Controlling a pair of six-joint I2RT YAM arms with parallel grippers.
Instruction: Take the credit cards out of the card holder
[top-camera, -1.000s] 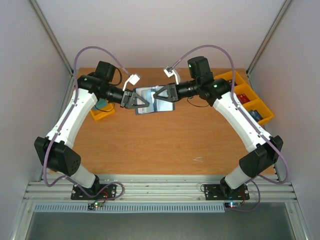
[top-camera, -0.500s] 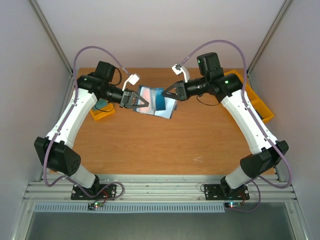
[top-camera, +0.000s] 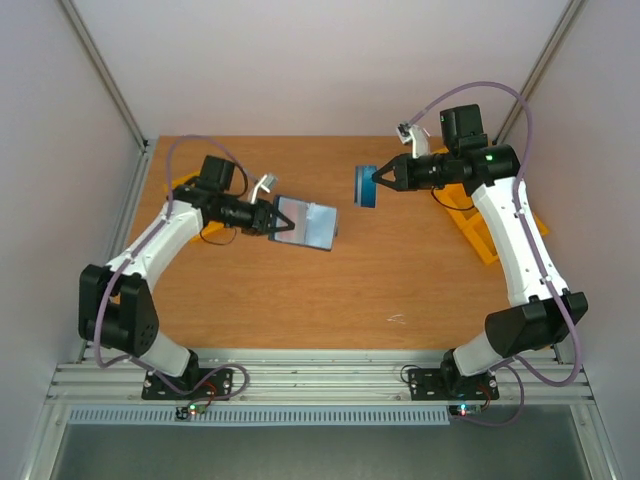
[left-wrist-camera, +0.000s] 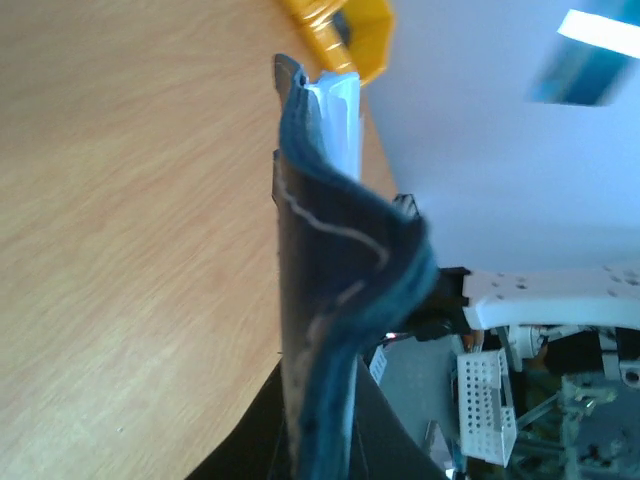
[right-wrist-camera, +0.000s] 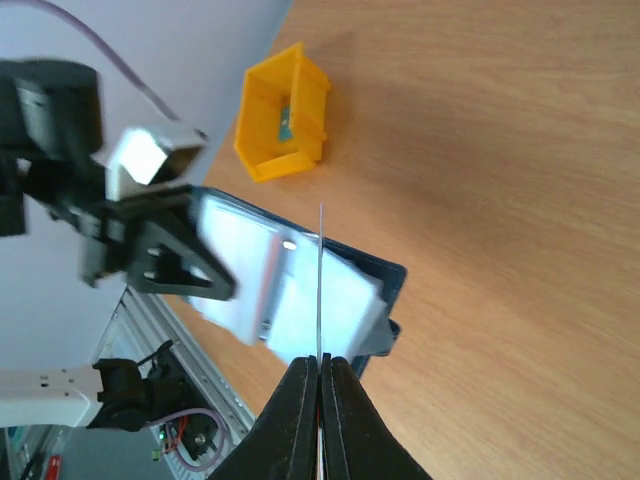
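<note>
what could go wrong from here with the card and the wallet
1. The right claw pinches the blue card by one thin edge only, clear of the card holder. The card could pivot or slip out and drop.
2. The left claw grips the card holder by one side, and the rest hangs open and unsupported. It may sag or twist loose.
3. The yellow bins lie under the right arm, so a low swing could knock them.
</note>
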